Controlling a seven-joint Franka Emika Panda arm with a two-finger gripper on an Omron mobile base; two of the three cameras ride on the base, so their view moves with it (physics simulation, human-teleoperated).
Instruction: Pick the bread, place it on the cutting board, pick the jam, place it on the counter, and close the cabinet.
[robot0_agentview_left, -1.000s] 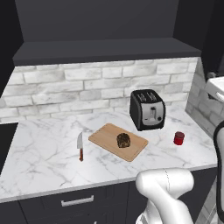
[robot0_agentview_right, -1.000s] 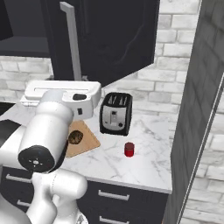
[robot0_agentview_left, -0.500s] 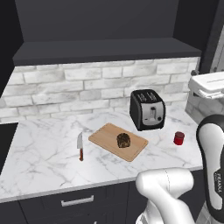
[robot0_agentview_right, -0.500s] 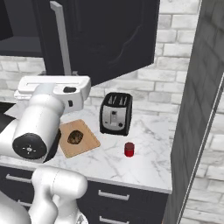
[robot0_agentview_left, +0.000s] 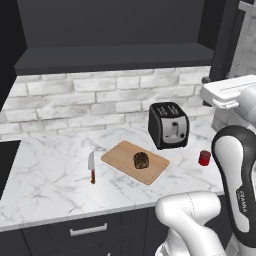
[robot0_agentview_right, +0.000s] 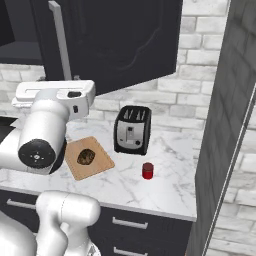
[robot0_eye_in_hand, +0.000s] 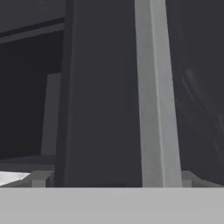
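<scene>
I find the bread (robot0_agentview_left: 141, 160) lying on the cutting board (robot0_agentview_left: 118, 154), and the jam (robot0_agentview_left: 204, 158) standing on the table (robot0_agentview_left: 45, 185) to the right of the toaster (robot0_agentview_left: 168, 125), well apart from the board. A red-handled knife (robot0_agentview_left: 92, 168) lies just left of the board. In my judgement only the cabinet remains. The cabinet door (robot0_agentview_right: 120, 40) stands swung out over the table, its long silver handle (robot0_eye_in_hand: 155, 96) close in front of the hand camera. My pincer (robot0_eye_in_hand: 111, 177) stands wide with the door edge and handle between its fingertips. I judge the door a stiff, hinged panel, light to swing but smooth. I would push flat on the panel near the handle side, not pinch the slick bar, to avoid slipping off.
</scene>
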